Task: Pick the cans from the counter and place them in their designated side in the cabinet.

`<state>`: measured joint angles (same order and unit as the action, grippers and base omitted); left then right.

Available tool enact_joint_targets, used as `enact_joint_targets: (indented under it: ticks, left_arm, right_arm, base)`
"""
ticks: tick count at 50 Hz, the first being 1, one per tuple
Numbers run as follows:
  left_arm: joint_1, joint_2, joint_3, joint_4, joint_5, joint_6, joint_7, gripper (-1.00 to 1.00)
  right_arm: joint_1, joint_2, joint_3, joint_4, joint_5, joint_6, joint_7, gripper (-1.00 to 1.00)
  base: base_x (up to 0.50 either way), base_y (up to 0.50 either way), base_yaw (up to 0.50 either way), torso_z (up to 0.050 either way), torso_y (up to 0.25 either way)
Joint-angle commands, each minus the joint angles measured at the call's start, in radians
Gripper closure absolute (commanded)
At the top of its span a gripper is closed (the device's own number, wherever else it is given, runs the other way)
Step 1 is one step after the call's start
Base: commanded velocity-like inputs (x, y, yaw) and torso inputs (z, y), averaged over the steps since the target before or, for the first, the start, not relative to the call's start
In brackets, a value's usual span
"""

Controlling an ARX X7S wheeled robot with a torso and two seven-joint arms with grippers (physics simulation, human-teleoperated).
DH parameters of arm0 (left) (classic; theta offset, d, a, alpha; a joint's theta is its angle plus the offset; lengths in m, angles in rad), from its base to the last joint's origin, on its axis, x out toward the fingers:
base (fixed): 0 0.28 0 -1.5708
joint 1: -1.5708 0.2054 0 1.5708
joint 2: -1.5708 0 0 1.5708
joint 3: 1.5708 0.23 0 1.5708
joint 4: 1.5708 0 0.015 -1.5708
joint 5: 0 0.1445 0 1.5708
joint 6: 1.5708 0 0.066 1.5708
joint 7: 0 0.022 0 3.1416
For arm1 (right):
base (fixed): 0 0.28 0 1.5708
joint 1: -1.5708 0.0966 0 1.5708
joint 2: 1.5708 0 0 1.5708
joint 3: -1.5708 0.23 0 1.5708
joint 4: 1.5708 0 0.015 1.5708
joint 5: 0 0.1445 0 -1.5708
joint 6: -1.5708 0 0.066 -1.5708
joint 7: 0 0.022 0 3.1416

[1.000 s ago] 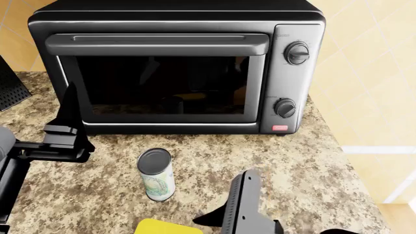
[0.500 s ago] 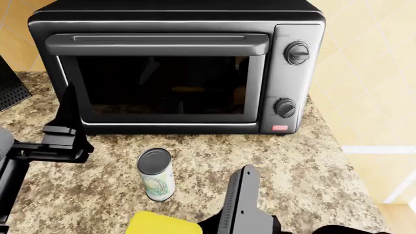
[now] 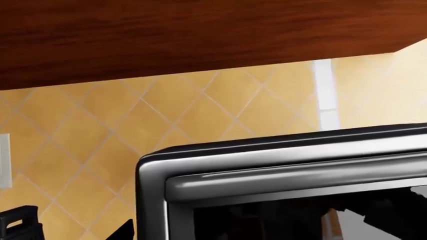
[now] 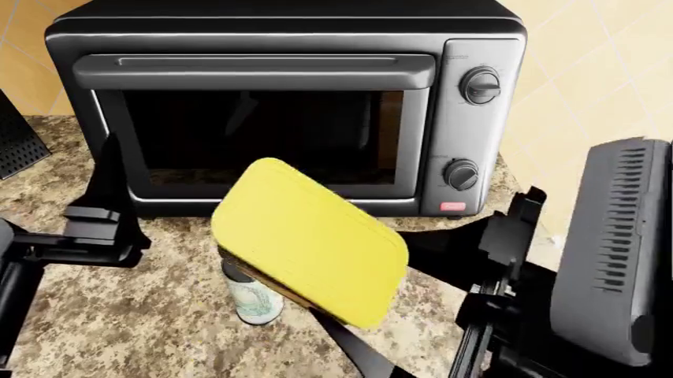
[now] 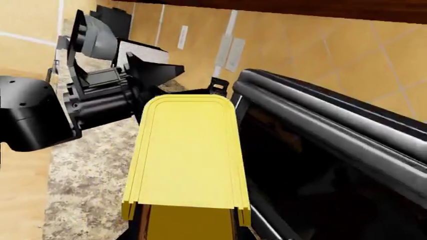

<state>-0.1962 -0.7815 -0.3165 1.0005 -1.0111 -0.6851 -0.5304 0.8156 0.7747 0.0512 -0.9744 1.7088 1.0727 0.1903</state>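
- Yellow-lidded tin point(image 4: 310, 240): rounded-rectangular, tilted, raised before toaster oven point(image 4: 284, 106), grasped by right hand point(image 4: 347, 346).
- Slim can point(image 4: 252, 298): upright on counter point(image 4: 126, 315), partly hidden.
- Left hand point(image 4: 100, 213): grip state unclear.

Your right gripper point(image 4: 347, 346) is carrying the yellow-lidded tin point(image 4: 310, 240) in mid-frame, tilted, directly in front of the toaster oven point(image 4: 284, 102), which is walling off the whole upper frame. The slim can point(image 4: 252, 303) is standing just under the tin's lower left edge. Your left gripper point(image 4: 105, 228) is occupying the left side. Bare counter point(image 4: 137, 323) is lying open at lower left.
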Motion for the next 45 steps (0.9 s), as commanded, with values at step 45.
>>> enact_joint_targets:
  ticks: [45]
  left_arm:
    - [-0.035, -0.052, 0.061, 0.008, -0.028, 0.044, -0.055, -1.00]
  right_arm:
    - [0.579, -0.170, -0.186, 0.239, -0.199, -0.040, 0.434, 1.00]
  base:
    - [0.00, 0.00, 0.00, 0.000, 0.000]
